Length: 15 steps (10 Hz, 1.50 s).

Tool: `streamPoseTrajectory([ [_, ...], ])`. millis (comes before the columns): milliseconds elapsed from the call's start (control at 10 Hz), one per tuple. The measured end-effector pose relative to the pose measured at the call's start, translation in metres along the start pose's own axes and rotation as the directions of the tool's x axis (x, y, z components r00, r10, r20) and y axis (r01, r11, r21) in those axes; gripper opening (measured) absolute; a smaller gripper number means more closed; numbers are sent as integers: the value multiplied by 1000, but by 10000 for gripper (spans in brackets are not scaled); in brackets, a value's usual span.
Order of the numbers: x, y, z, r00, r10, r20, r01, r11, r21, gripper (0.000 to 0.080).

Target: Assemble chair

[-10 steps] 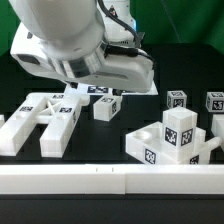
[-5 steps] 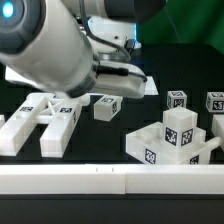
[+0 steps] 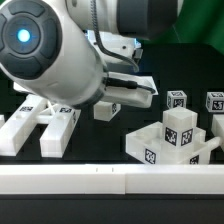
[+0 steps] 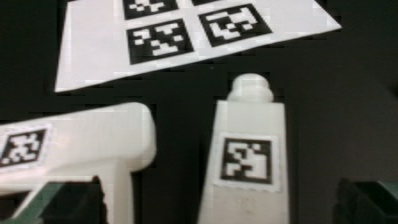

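In the wrist view my gripper [image 4: 210,207] is open, with a dark fingertip [image 4: 50,205] at one side and the other at the far side. A white chair leg [image 4: 249,150] with a rounded tip and a square tag lies between them, untouched. A second white chair piece [image 4: 75,140] with a tag lies beside it, near one finger. In the exterior view the arm's body hides the fingers; below it lies a group of white chair bars [image 3: 45,125]. The square seat block [image 3: 168,142] with a tagged cube on top stands at the exterior view's right.
The marker board [image 4: 178,35] lies just beyond the leg's tip. The tagged leg [image 3: 108,107] sits mid-table, with two more small tagged pieces [image 3: 176,99] [image 3: 214,100] at the back right. A long white rail [image 3: 110,180] runs along the front edge.
The arm has swung nearer the camera, covering more of the left bars. The parts on the table have not moved. The jaws stay open.
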<state>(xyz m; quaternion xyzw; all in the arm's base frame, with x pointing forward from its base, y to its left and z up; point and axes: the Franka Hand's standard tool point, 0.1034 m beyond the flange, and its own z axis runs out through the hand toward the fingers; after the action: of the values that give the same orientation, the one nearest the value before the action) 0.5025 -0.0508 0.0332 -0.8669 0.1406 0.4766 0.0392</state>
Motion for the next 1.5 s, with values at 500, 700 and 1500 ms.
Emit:
streamPoseTrajectory([
  [500,13,-5,12,1000,5,-12,-5,1000,-6,649],
  [700,14,-6,14,1000,5,-12,-5,1000,-6,525],
  [1500,-4,-11,-14,1000,21,-9,-21,1000,3,295],
])
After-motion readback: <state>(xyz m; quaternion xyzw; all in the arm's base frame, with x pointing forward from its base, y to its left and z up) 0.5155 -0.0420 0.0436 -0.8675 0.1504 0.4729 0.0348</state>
